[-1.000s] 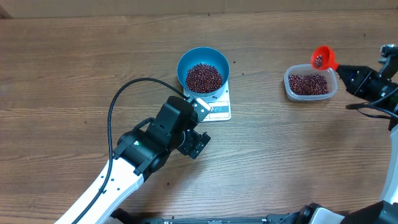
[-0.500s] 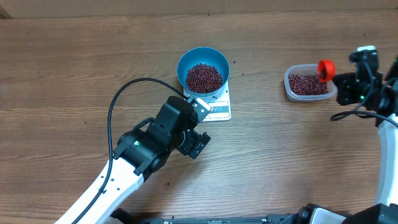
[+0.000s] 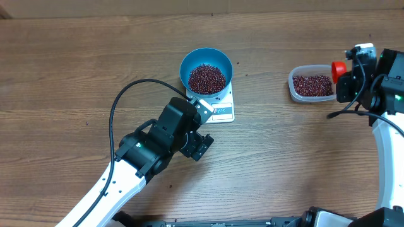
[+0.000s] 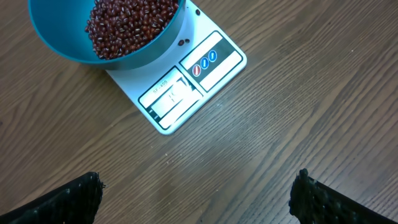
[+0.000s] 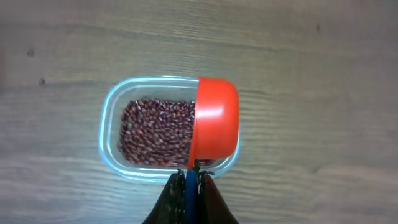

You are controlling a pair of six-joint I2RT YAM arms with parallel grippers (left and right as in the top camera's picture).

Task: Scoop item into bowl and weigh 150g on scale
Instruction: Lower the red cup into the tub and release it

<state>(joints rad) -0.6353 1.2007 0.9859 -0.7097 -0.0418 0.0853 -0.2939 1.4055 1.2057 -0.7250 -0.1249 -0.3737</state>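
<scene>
Counter: the wooden counter [image 3: 76,75] is carrying everything, with the bowl and scale sitting near the middle and the tub well apart to the right.
Left arm: it is lying across the lower left, and its tool [image 4: 198,186] is hanging wide and empty near the scale, touching nothing.
Right arm: it is reaching in from the right edge, and its tool [image 5: 189,186] is pinching narrow on the handle of the scoop.
Bowl: the blue bowl [image 3: 205,55] is sitting on the scale and covering most of its top.
Scale: the white scale [image 3: 222,110] is lying flat, with its display and buttons showing on the side toward the left tool.
Tub: the clear plastic tub [image 3: 292,88] is holding the supply that has not been moved.
Scoop: the red scoop [image 3: 339,67] is hovering at the right end of the tub, turned so that its back is facing the wrist camera.
Beans: the beans [image 3: 207,78] are heaping in the bowl, and more are lying in the tub.
Done: a good heap is already weighing on the scale.
Left: whether the target weight is reached is not showing, since the display is too blurred to read. Judging by the scoop at the tub, more scooping or a final trim is probably remaining.
Overhead only: it is giving the whole layout and both arms.
Left wrist only: it is showing the display window and buttons up close.
Right wrist only: it is showing the scoop overlapping the tub's rim. Whether the scoop is loaded cannot be told from any view.
</scene>
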